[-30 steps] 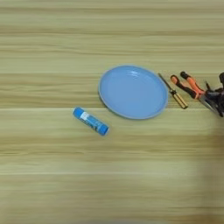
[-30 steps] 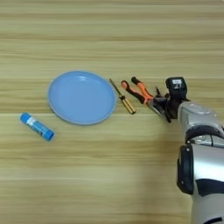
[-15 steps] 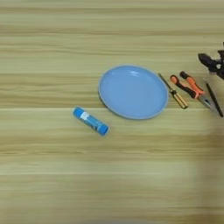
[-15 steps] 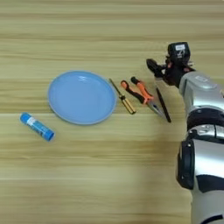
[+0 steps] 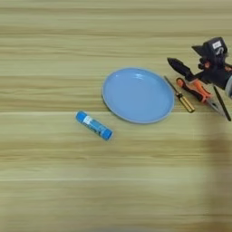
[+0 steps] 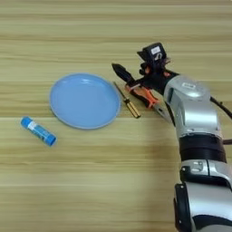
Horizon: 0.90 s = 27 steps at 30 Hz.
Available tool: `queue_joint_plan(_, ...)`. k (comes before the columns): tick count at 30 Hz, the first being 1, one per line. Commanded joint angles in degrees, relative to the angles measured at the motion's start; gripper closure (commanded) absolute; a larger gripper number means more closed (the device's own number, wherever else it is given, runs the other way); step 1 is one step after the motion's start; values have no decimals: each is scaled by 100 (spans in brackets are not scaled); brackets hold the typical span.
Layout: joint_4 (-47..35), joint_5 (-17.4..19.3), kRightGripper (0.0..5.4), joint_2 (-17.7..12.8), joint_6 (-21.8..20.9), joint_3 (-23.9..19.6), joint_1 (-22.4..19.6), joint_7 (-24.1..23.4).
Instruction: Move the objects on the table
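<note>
Light-blue plate (image 6: 84,100) flat on wood-grain table (image 6: 113,181), taken as landmark; small screwdriver (image 6: 127,101) with yellow-and-black handle just right of plate rim, lying diagonally, not touching it; orange-handled pliers (image 6: 146,96) right of screwdriver, partly under the arm; thin black stick (image 5: 222,103) further right of plate, beyond pliers; blue tube (image 6: 38,131) with white label lower left of plate, well apart. Right gripper (image 6: 131,74) above screwdriver and pliers, right of plate's upper rim; one black finger (image 6: 121,71) pointing toward plate; fingers spread.
</note>
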Motion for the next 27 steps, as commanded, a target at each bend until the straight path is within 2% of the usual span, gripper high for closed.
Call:
queue_joint_plan(1, -657, 118, 18, -99, 159, 43, -241, -67)
queue_joint_plan(2, -717, 122, 4, -89, 203, 76, -218, -58)
queue_joint_plan(15, -1082, 23, 4, 103, 606, 663, 37, 51)
queue_joint_plan(27, -858, -151, 4, 274, 733, 1128, 170, 111)
